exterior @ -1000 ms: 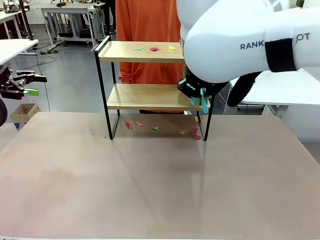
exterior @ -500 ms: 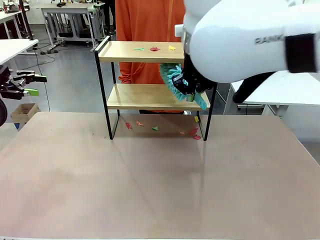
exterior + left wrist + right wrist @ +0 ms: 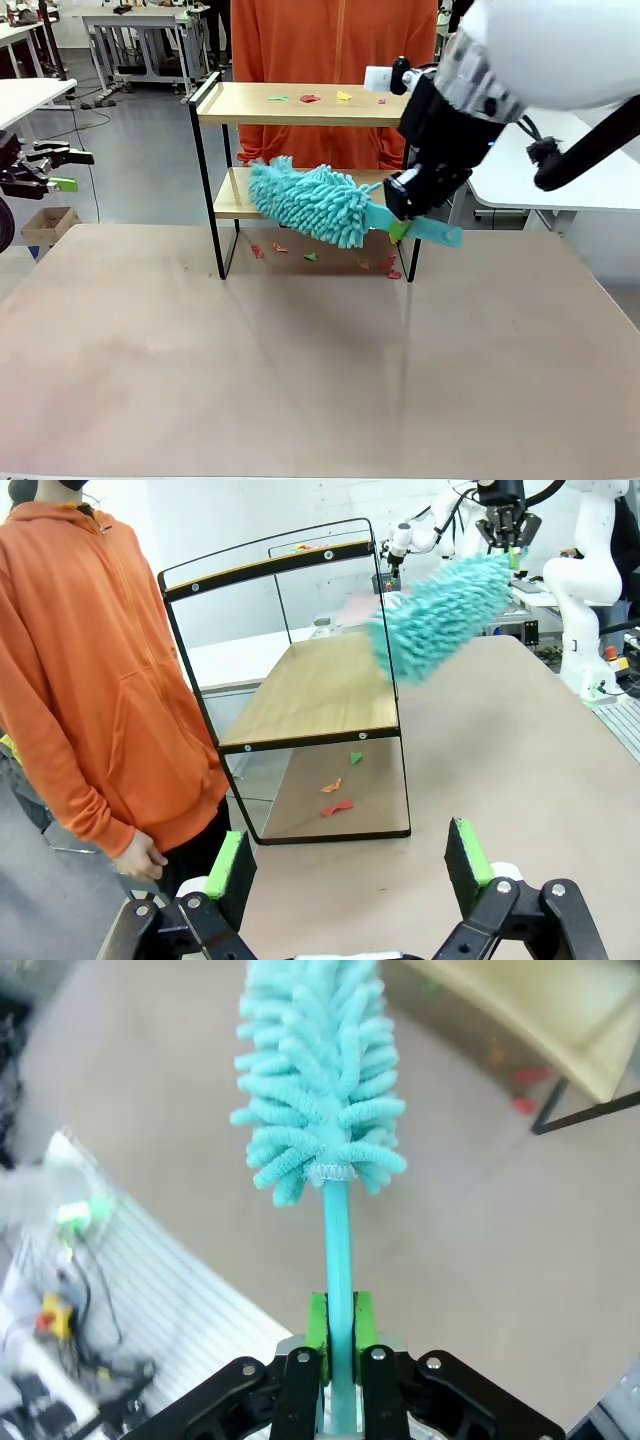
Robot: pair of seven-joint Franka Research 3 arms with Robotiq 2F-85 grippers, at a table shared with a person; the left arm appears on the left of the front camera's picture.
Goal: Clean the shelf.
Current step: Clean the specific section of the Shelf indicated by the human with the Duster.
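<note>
The shelf (image 3: 232,104) stands at the table's far side, two light boards in a black frame. Small coloured paper scraps (image 3: 310,98) lie on its top board, and more scraps (image 3: 258,251) lie on the table under it. My right gripper (image 3: 400,226) is shut on the handle of a turquoise fluffy duster (image 3: 310,205). The duster's head points left, level with the front of the lower board (image 3: 228,206). In the right wrist view the handle (image 3: 338,1230) runs up between the pads (image 3: 317,1332). My left gripper (image 3: 350,858) is open at the far left, off the table, with the shelf (image 3: 300,680) ahead of it.
A person in an orange hoodie (image 3: 330,40) stands right behind the shelf, hands down. Bare brown tabletop (image 3: 300,380) spreads in front of the shelf. White tables (image 3: 20,95) and a cardboard box (image 3: 48,224) stand off to the left.
My right gripper has turned near the shelf's right post, swinging the duster's head out to the left. The head now points left across the lower board. The left gripper has not moved.
</note>
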